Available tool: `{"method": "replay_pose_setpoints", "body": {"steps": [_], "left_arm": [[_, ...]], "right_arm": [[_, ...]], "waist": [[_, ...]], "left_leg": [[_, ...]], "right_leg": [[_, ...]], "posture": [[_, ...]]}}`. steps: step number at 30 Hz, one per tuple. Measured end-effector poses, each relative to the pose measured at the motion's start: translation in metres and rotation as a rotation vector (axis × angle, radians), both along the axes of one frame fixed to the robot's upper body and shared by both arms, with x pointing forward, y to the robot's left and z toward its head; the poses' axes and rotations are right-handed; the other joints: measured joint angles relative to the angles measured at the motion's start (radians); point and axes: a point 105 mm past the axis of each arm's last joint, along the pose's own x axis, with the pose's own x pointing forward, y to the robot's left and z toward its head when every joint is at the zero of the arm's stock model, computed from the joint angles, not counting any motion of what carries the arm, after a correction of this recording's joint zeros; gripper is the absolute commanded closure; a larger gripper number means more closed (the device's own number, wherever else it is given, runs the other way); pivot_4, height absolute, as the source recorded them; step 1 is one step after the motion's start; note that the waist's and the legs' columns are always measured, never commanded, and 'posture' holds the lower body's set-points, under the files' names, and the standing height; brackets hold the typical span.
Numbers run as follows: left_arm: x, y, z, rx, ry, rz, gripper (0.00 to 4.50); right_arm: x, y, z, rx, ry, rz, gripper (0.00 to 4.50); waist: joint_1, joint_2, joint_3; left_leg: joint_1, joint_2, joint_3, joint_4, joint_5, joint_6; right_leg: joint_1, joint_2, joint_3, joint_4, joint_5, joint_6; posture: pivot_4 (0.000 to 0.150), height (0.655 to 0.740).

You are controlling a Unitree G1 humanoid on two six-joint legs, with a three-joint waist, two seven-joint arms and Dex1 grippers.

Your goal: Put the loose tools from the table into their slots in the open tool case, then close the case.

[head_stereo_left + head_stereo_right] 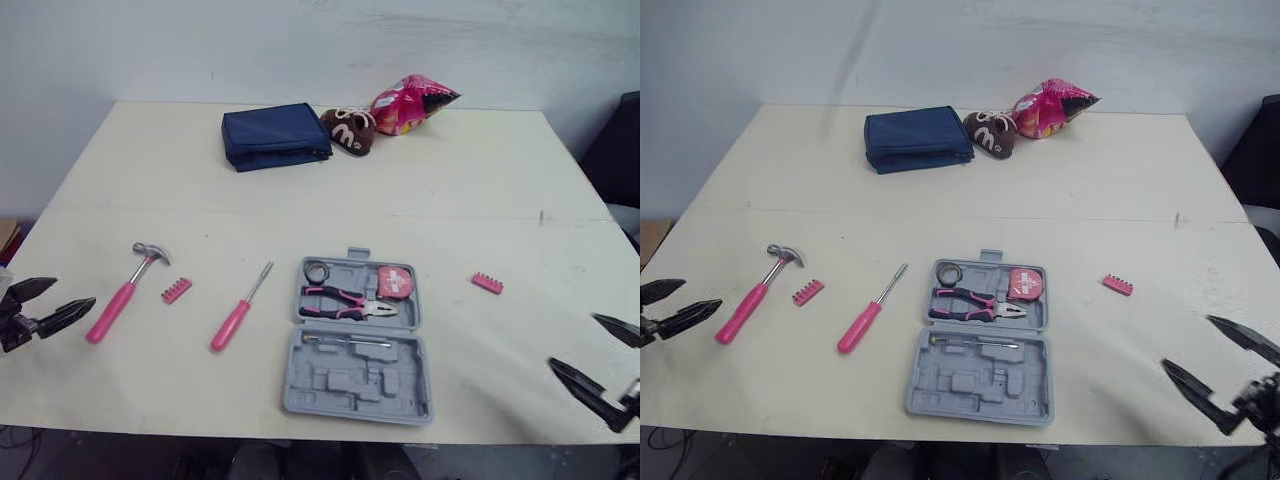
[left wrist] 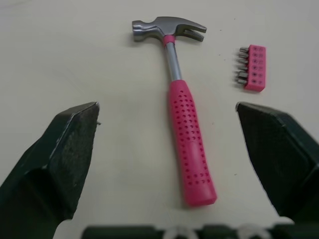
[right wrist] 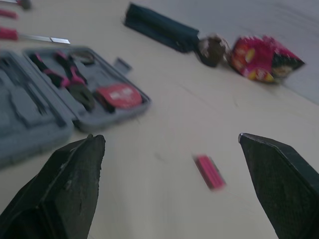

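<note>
Pink hammer [image 1: 125, 290]: flat on table [image 1: 480, 180], well left of case [image 1: 355, 385]. Long axis diagonal, steel head at far end, handle butt toward near-left edge, just beside left gripper [image 1: 75, 293].
Left bit strip [image 1: 176, 290]: just right of hammer shaft, not touching it, bit tips facing hammer.
Screwdriver [image 1: 240, 307]: between left bit strip and case. Long axis diagonal, pink handle at near end, steel tip pointing away and toward case's far-left corner.
Case: grey, open, both halves flat, centre of table near front edge, hinge line running left to right.
Far half: pliers [image 1: 345, 303] lying crosswise, nose to the right; tape [image 1: 396, 282] in far-right corner; dark ring [image 1: 318, 271] in far-left corner.
Near half: thin metal rod [image 1: 345, 341] along hinge side; bare grey recesses below it.
Right bit strip [image 1: 488, 283]: right of case, well apart from it, ahead of right gripper [image 1: 572, 340].
Left gripper: at left table edge, fingers spread wide, nothing held; hammer handle lined up between them in wrist view.
Right gripper: at near-right corner of table, fingers wide apart, nothing held.
Hammer-to-case line: left bit strip and screwdriver lying between.
Back of table: navy pouch [image 1: 275, 137], brown shoe [image 1: 350, 130] and pink bag [image 1: 410, 103] in a row, well apart from tools.
</note>
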Motion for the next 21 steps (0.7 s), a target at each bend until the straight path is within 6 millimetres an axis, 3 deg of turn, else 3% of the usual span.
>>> {"method": "replay_pose_setpoints", "body": {"steps": [3,9,16,18,21], "left_arm": [[0.010,-0.009,-0.013,-0.037,0.059,0.045,0.03],[0.036,-0.025,-0.019,-0.023,0.115,0.028,0.03],[0.057,-0.032,-0.026,0.016,0.171,0.001,0.03],[0.060,-0.032,-0.028,0.022,0.179,-0.006,0.57],[0.063,-0.027,-0.033,0.031,0.186,0.014,1.71]], "right_arm": [[0.005,0.033,0.007,0.043,-0.037,0.107,0.00],[0.002,0.077,0.014,0.074,-0.071,0.283,0.00],[0.006,0.088,0.017,0.066,-0.105,0.316,0.00],[0.006,0.088,0.017,0.059,-0.105,0.313,0.00],[0.004,0.087,0.014,0.048,-0.102,0.305,0.00]], "waist": [[0.007,-0.001,0.001],[0.023,-0.003,0.001],[0.028,-0.001,0.000],[0.030,0.001,-0.001],[0.030,0.006,-0.004]], "left_leg": [[-0.001,0.000,-0.002,0.002,0.000,0.000],[-0.001,0.000,-0.002,0.005,0.000,0.000],[0.001,0.000,-0.002,0.005,0.002,0.000],[0.001,0.000,-0.002,0.005,0.002,0.000],[0.002,0.000,-0.002,0.005,0.002,0.001]], "right_leg": [[0.000,0.000,-0.002,0.001,0.000,0.000],[0.000,0.000,-0.002,0.004,0.000,0.000],[0.000,0.001,-0.002,0.007,0.000,0.000],[0.000,0.001,-0.002,0.007,0.000,0.000],[0.000,0.001,-0.002,0.007,0.000,0.000]], "posture": [[0.150,0.7400],[0.150,0.7400],[0.150,0.7400],[0.150,0.7400],[0.150,0.7400]]}}
